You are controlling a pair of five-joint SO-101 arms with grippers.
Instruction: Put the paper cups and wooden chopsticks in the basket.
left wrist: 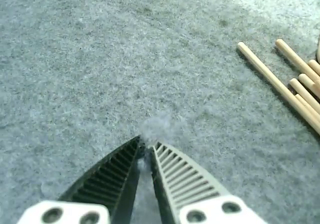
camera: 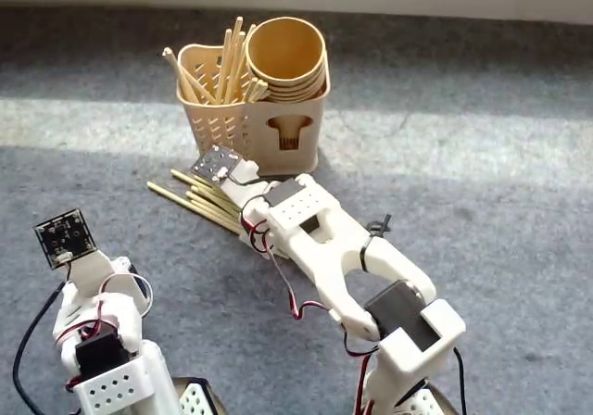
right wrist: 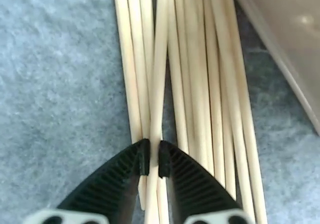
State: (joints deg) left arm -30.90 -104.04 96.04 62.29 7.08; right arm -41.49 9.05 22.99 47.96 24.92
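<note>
Left wrist view puts us close to the floor: the left gripper (left wrist: 146, 151) points down at the grey carpet (left wrist: 100, 59) with its ribbed jaws pressed together at the tips and nothing between them, and the ends of a few loose chopsticks (left wrist: 280, 79) lie on the carpet off to one side of it. From the high view we see the left arm (camera: 93, 332) folded back at the near edge, well apart from the basket (camera: 255, 132). Next out, the right arm (camera: 343, 257) stretches forward over the loose chopsticks, which lie in a fanned bundle on the carpet just in front of the basket. In the right wrist view we find the right gripper (right wrist: 154, 159) clamped on a single chopstick (right wrist: 159, 84) that lies slanted across the others, pinched right at the jaw tips. The rest of the bundle lies alongside, stick against stick, with the basket wall just beside it. Farthest from us, the basket stands upright. A stack of paper cups (camera: 287, 54) fills one side of it, and a sheaf of standing chopsticks (camera: 222, 63) leans in the other.
</note>
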